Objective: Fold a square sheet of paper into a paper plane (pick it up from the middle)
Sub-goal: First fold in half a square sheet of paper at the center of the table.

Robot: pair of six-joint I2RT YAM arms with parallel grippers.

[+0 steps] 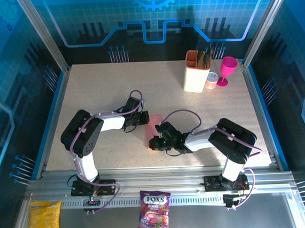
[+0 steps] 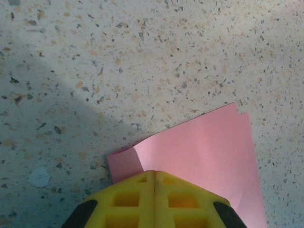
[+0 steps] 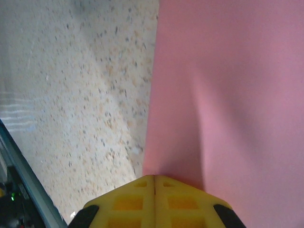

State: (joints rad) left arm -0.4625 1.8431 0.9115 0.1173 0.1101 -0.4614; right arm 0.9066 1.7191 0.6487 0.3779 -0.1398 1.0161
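Folding looks midway: the paper plane point(image 1: 154, 125), a part-folded pink sheet on the table point(image 1: 91, 86) well near-left of the magenta goblet point(image 1: 226, 70), lies between the left hand point(image 1: 141, 118) and the right hand point(image 1: 156, 143), both closed tight at its edges, whether pinching or pressing I cannot tell, so the next move probably calls for creasing without sliding it.

Speckled beige stone-look table point(image 1: 91, 91), matte, soft shadows across it; blue translucent walls point(image 1: 154, 19) with printed circuit-line pattern on three sides; aluminium frame posts point(image 1: 43, 34) at the back corners; slotted aluminium rail point(image 1: 160, 180) along the near edge; even overhead light, bluish tint
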